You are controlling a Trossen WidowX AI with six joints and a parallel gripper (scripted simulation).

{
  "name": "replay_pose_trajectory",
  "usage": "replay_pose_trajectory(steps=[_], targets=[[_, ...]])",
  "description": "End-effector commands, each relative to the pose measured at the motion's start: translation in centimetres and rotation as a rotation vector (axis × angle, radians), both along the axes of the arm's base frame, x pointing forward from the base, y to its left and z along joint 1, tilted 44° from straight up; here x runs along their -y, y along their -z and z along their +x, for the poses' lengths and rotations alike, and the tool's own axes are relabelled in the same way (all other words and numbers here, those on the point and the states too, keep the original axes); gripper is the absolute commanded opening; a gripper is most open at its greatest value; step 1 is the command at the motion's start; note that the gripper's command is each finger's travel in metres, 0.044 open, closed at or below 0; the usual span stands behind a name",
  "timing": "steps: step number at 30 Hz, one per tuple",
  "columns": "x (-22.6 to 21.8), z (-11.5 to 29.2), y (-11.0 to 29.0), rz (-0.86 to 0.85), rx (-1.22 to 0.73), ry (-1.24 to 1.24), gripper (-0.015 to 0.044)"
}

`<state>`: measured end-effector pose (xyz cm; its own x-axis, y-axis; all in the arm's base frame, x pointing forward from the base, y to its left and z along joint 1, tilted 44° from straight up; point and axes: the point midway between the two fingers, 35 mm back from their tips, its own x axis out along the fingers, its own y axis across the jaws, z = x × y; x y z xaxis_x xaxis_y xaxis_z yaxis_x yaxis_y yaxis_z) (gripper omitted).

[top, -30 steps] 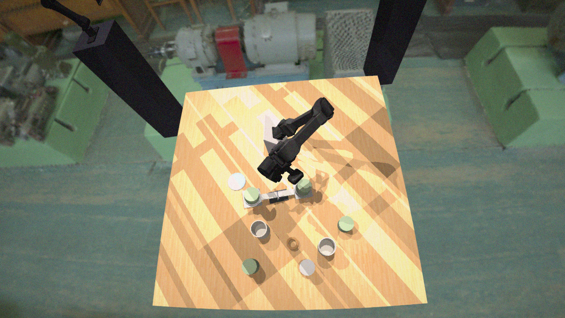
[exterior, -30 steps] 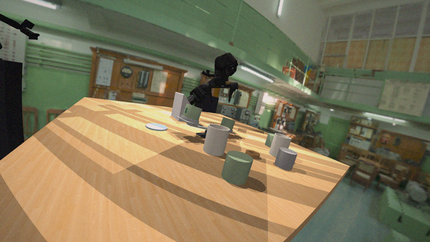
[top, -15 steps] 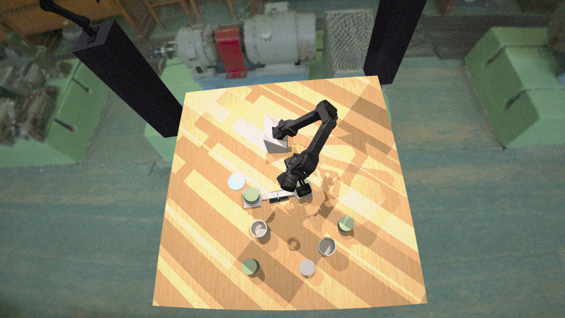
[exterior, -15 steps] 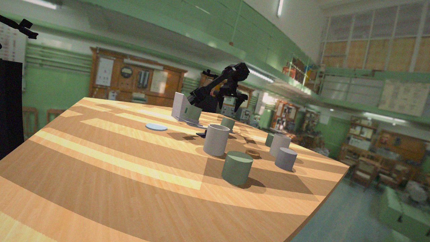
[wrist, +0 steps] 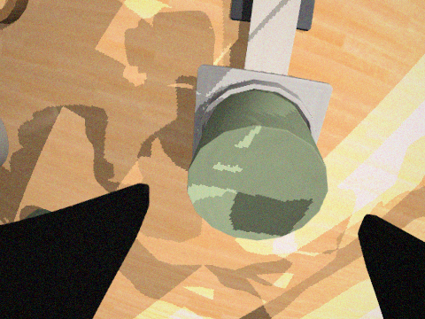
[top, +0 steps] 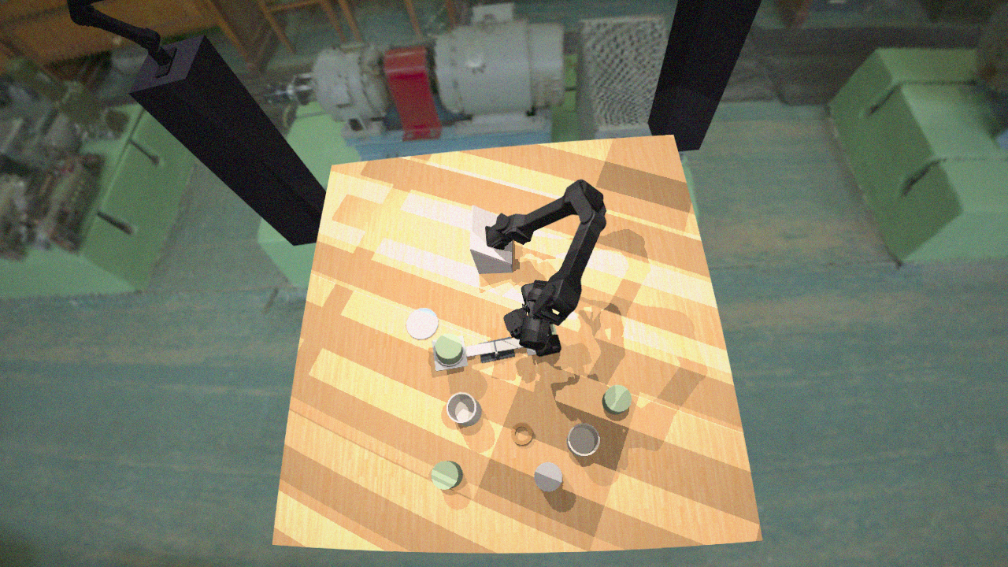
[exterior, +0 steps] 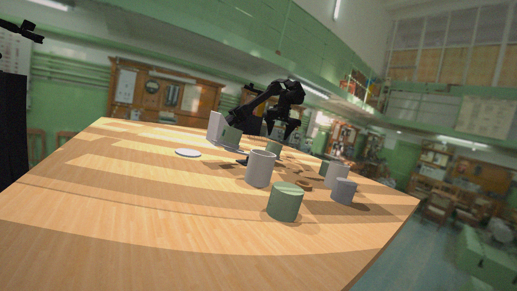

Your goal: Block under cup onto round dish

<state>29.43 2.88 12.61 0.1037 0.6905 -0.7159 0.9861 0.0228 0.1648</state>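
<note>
The small balance (top: 484, 348) (wrist: 275, 18) carries an upside-down green cup on the grey pad at each end. The left cup (top: 448, 348) (exterior: 231, 135) stands close to the round white dish (top: 422, 324) (exterior: 188, 152). The right cup (exterior: 273, 148) (wrist: 258, 183) fills the middle of the wrist view on its pad (wrist: 319, 98); in the top view my arm hides it. My gripper (top: 539, 343) (exterior: 278, 135) (wrist: 258, 212) is open and empty. It hangs just above the right cup, with a finger on each side of it. A grey block is visible by the arm base.
Loose cups and cylinders stand nearer the front: a white cup (top: 461, 407) (exterior: 259, 167), a green one (top: 446, 474) (exterior: 285, 201), a grey one (top: 547, 476) (exterior: 343, 190), another white cup (top: 583, 439), another green one (top: 617, 398). A brown ring (top: 522, 434) lies among them. A grey block (top: 491, 246) sits by the arm base.
</note>
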Motion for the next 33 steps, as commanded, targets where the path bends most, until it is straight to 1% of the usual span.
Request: replay_pose_trajectory(steps=[1,33], targets=[[-0.7,0.0,0.8,-0.003,-0.009,0.003,0.0440],[-4.1,0.6,4.3,-0.003,-0.009,0.003,0.0440]])
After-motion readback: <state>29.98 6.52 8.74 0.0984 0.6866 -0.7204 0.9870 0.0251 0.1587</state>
